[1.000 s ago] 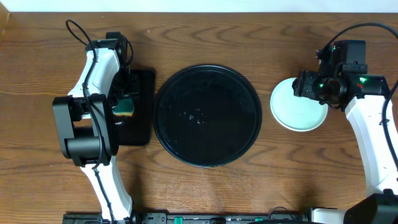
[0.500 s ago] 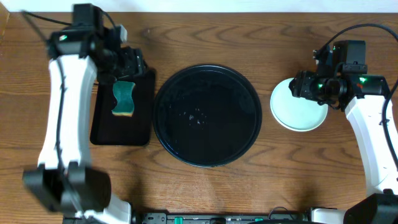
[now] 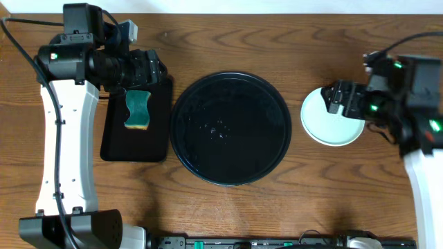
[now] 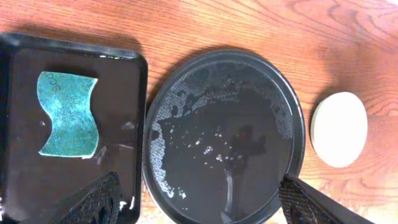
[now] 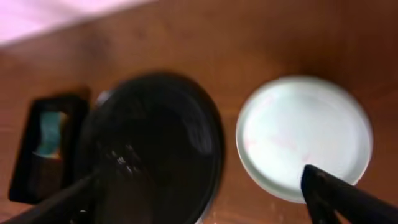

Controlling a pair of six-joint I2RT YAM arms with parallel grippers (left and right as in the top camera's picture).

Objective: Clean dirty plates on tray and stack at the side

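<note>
Since the earlier frames the left arm has swung up and back off the rectangular tray (image 3: pixel 135 145), and the right arm has risen above the plates (image 3: pixel 329 128). The left pincer (image 3: pixel 154 70) is spread and holds nothing; the right pincer (image 3: pixel 333 99) is likewise spread and bare, hanging over the stack's far edge. The plates sit stacked on the worktop (image 3: pixel 228 41) just right of the round tray (image 3: pixel 230 76), which is wet and carries no plate. The sponge (image 3: pixel 138 111) lies on the rectangular tray. The cleaning and stacking look finished; the step in hand seems to be retreat. Next, both arms need only clear away without nudging the stack.
</note>
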